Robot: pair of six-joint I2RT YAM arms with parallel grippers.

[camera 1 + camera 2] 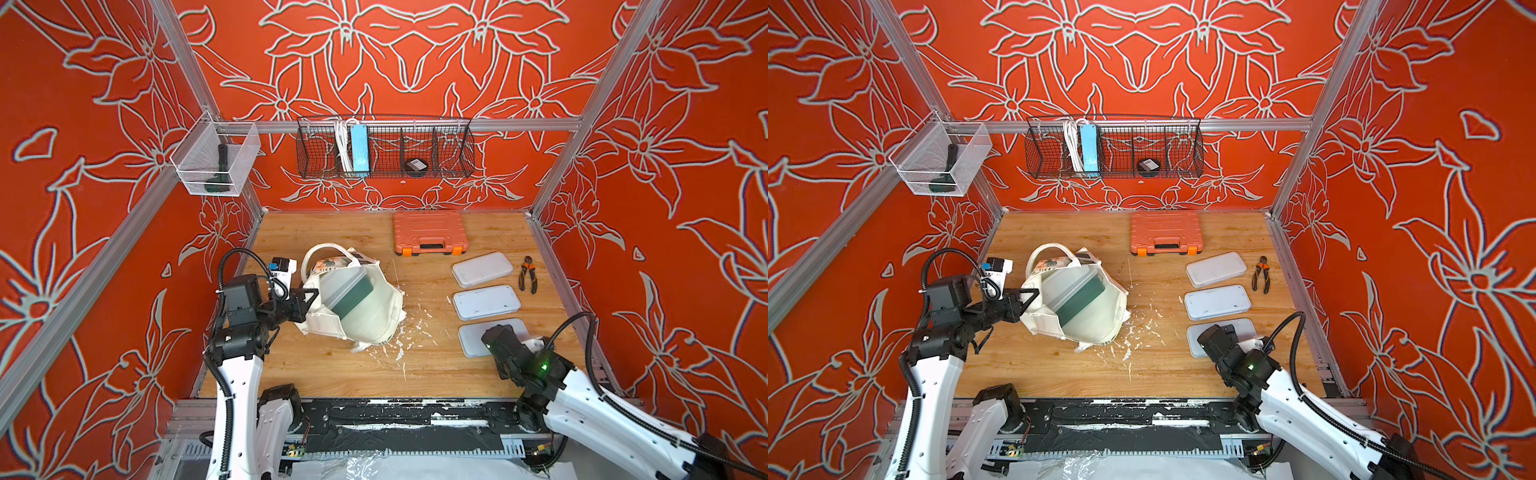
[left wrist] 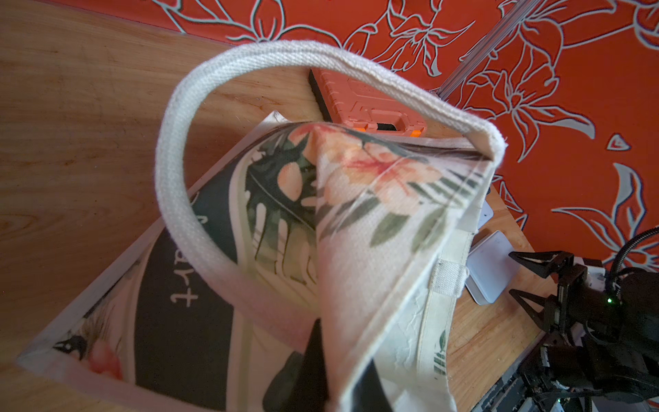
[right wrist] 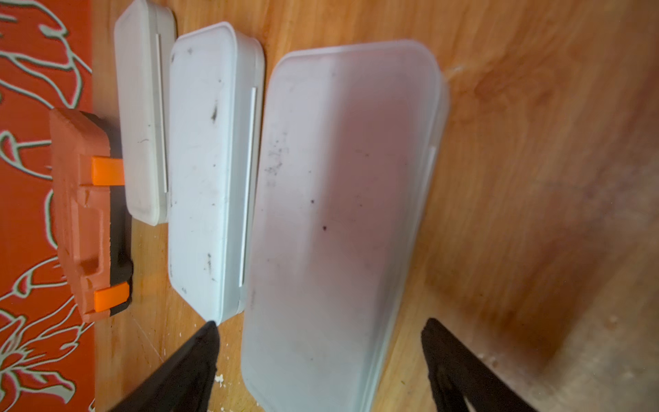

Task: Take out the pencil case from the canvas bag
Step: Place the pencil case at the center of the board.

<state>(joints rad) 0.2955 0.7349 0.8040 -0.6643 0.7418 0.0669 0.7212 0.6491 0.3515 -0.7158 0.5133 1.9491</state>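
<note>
Canvas bag (image 1: 374, 320) rim pinched by left gripper (image 1: 306, 305); nearest pencil case (image 1: 469, 340) set down, right gripper (image 3: 322, 323) spread above; green-banded case (image 1: 347, 291) left inside

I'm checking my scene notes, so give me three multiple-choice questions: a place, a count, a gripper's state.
1. Where do the orange-handled pliers lie? A) on the wooden table by the farthest frosted white plastic case B) in the wire basket C) on the orange tool case
2. How many frosted cases lie outside the cream canvas bag? A) two B) three C) five
3. The right gripper is A) open astride the nearest case B) shut on a bag handle C) shut on the pliers
1A, they lie by that case; 2B, three in a row; 3A, fingers apart beside it.
</note>
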